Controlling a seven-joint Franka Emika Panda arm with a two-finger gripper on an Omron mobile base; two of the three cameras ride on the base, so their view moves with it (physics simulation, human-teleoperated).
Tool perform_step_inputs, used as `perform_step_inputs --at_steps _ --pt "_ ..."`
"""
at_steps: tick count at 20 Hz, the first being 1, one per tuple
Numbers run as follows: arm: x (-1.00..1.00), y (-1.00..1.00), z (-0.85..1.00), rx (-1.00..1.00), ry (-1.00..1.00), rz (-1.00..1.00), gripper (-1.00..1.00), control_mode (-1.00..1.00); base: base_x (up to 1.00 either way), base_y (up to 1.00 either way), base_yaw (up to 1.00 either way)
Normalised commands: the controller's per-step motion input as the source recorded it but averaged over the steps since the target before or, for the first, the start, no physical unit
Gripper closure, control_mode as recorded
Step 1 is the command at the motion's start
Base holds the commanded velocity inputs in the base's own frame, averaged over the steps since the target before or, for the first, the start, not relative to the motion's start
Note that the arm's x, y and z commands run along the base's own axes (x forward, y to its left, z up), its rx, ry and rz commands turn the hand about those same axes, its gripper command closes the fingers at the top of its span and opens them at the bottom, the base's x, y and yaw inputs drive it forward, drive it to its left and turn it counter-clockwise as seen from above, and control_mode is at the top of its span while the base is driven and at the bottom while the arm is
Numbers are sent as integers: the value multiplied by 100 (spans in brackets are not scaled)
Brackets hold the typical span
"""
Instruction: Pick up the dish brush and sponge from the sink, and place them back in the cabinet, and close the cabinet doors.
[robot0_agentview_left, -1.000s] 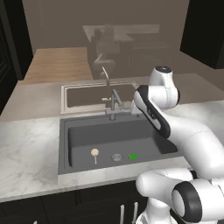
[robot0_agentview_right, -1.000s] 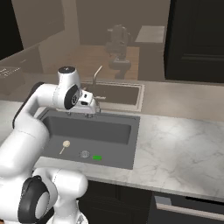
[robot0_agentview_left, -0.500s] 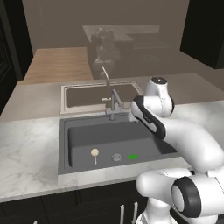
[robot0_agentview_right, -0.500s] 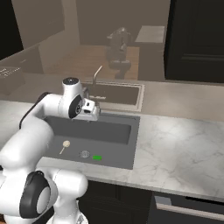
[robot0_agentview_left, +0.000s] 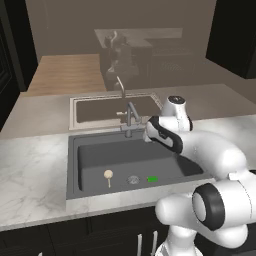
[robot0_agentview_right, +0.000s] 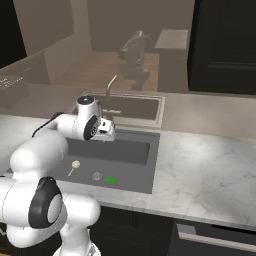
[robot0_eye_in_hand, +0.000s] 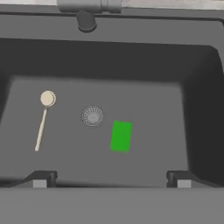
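Left base view: the dish brush (robot0_agentview_left: 108, 175) lies at lower left on the floor of the sink (robot0_agentview_left: 90, 150), handle toward the frame's bottom; the green sponge (robot0_agentview_left: 152, 178) lies right of the drain (robot0_agentview_left: 132, 179).

Right base view: brush and sponge flank the drain.

Hand view: cream head up, handle running down-left; the 2 fingers (robot0_eye_in_hand: 40, 179) are spread wide, holding nothing.

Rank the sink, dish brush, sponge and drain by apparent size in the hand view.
1. sink, by far largest
2. dish brush, longest of the small items
3. sponge
4. drain
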Motion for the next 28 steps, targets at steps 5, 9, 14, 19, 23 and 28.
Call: perform_step_inputs --at_steps 5,9,14,19,23,28 --pt "25 -1 -28 0 0 0 -100 -100 0 0 0" --pt "23 0 -28 0 0 0 -100 -100 0 0 0" --pt "18 0 -30 0 0 0 -100 -100 0 0 0" --pt "14 0 -25 0 0 0 -100 -100 0 0 0" --pt "6 -3 -21 0 0 0 -100 -100 0 0 0" --pt "4 0 -21 0 0 0 -100 -100 0 0 0"
